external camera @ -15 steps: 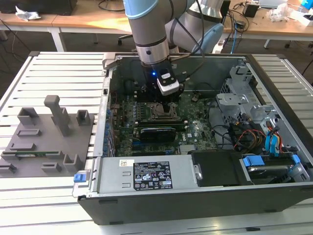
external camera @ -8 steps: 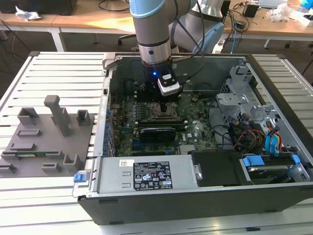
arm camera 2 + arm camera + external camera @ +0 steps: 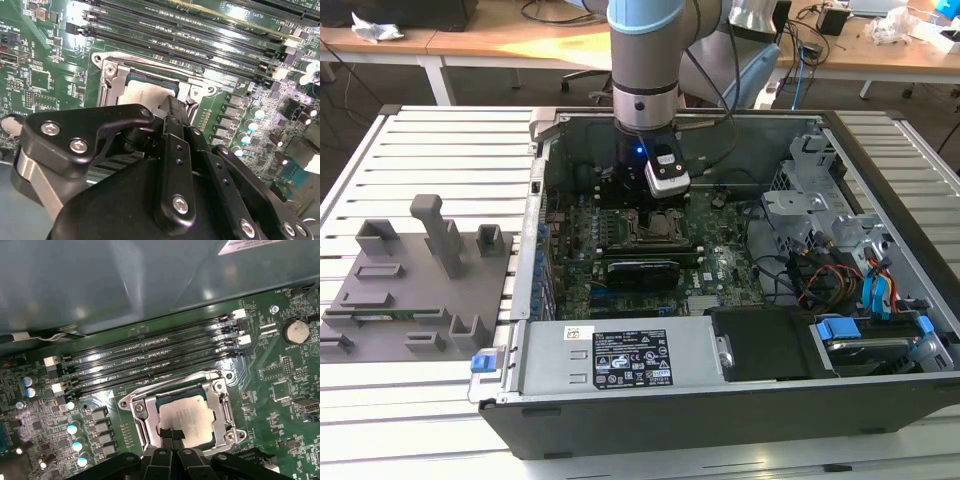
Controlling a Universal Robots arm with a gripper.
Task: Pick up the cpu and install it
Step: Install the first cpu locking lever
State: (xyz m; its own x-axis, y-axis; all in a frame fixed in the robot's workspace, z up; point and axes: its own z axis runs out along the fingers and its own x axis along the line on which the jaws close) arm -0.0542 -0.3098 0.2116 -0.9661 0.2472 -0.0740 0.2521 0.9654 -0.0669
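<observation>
cpu [image 3: 186, 418] sits in socket [image 3: 226, 405], tool [image 3: 171, 436] touching.

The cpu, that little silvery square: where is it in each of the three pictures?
Exterior view: under the gripper, mid-motherboard, the cpu sits in its socket.
First wrist view: cpu inside the metal socket frame.
Second wrist view: cpu partly behind the gripper.
Shared landmark: the memory slots beside the socket.

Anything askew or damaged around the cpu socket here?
Nothing stands out. The cpu lies flat and square inside the socket frame, with the end effector at its near edge. No bent parts or loose pieces show on the motherboard.
</observation>
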